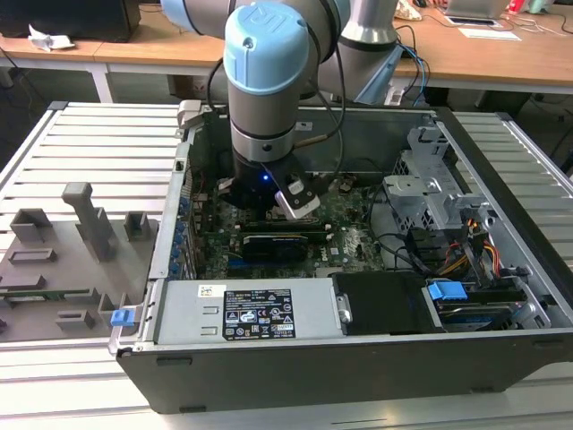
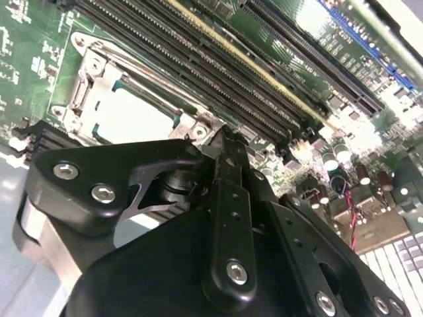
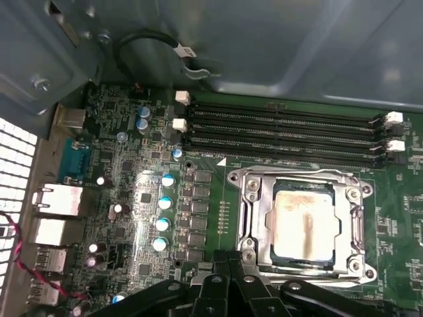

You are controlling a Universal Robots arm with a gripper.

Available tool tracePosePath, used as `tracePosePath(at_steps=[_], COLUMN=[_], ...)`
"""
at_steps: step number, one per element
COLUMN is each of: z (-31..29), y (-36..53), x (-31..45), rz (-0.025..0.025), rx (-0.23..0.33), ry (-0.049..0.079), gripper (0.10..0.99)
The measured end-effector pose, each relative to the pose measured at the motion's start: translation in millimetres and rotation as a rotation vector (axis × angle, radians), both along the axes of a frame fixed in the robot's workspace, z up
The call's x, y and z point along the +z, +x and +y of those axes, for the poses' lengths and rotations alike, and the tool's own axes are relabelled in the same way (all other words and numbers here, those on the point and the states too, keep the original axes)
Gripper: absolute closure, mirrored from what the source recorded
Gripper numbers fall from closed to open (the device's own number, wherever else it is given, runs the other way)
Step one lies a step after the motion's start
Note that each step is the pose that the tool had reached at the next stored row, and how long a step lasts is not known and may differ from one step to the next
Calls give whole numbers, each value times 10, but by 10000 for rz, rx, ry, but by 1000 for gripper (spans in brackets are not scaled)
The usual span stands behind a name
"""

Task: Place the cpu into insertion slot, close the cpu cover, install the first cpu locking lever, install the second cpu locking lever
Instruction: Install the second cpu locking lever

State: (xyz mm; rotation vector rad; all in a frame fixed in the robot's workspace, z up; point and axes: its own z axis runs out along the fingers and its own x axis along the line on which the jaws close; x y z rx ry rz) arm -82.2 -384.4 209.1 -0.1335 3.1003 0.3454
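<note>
In the first wrist view, you are looking at the cpu (image 3: 303, 222) sitting in the insertion slot (image 3: 299, 267), with the cpu cover (image 3: 251, 221) lying down around it on the motherboard (image 3: 125, 218) near the memory slots (image 3: 284, 132). Your gripper (image 3: 228, 263) is hovering just beside the cover's near edge, fingers pressed together and pinching nothing, the arm (image 1: 269, 90) reaching steeply down into the case (image 1: 358, 358).

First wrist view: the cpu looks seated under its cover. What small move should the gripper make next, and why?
Probably a short push with the gripper against the socket edge it is nearest to, to work a locking lever. The cpu sits in the socket, the cpu cover lies flat over it, and the gripper is shut. Whether either lever is latched cannot be told.
</note>
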Motion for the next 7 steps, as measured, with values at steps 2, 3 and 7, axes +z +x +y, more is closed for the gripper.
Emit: tracePosePath(at_steps=[2,3,7], z=[0,0,0], y=[0,0,0], x=[20,30,85], rz=[-1,0,0], rx=[0,1,1], ry=[1,-2,-11], gripper=[980,980,980])
